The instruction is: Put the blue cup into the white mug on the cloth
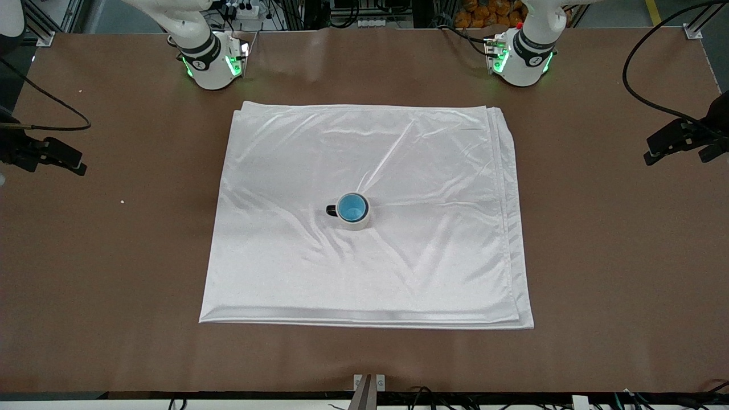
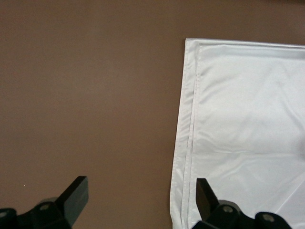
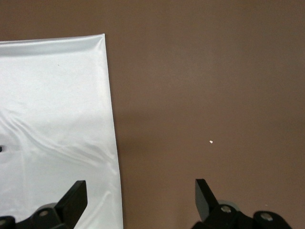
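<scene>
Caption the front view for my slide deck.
Blue cup nested in white mug on the cloth.

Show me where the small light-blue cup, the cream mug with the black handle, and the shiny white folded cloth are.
small light-blue cup [image 1: 352,207], front view, its blue inside.
cream mug with the black handle [image 1: 359,224], front view, outer wall.
shiny white folded cloth [image 1: 433,165], front view, bare fabric.

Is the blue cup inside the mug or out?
Inside. The blue cup sits upright within the white mug, only the mug's outer wall and black handle showing, on the cloth.
</scene>
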Controlling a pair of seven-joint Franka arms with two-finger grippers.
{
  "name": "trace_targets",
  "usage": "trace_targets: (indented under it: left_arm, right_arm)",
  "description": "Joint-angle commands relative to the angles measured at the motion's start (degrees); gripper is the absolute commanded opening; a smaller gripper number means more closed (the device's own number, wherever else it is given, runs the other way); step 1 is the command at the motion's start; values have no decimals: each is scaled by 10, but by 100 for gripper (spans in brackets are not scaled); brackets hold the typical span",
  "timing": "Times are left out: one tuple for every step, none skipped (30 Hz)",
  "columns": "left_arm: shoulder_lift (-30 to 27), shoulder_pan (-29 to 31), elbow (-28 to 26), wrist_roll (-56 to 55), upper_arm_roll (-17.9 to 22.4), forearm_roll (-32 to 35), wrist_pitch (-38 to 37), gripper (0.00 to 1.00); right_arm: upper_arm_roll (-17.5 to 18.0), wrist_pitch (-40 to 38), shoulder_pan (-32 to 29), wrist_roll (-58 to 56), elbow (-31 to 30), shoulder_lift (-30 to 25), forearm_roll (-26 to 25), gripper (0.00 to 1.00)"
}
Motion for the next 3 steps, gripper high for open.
trace_targets:
  left_arm:
    - [-8,10,-8,12,-9,-6,-7,100]
    - [-8,10,-8,12,-10,-6,-7,100]
    - [-8,10,-8,12,-10,-6,-7,100]
  right_arm:
    - [2,-11,0,5,17,9,-4,100]
    - [2,-11,0,5,17,9,-4,100]
    - [2,-11,0,5,17,9,-4,100]
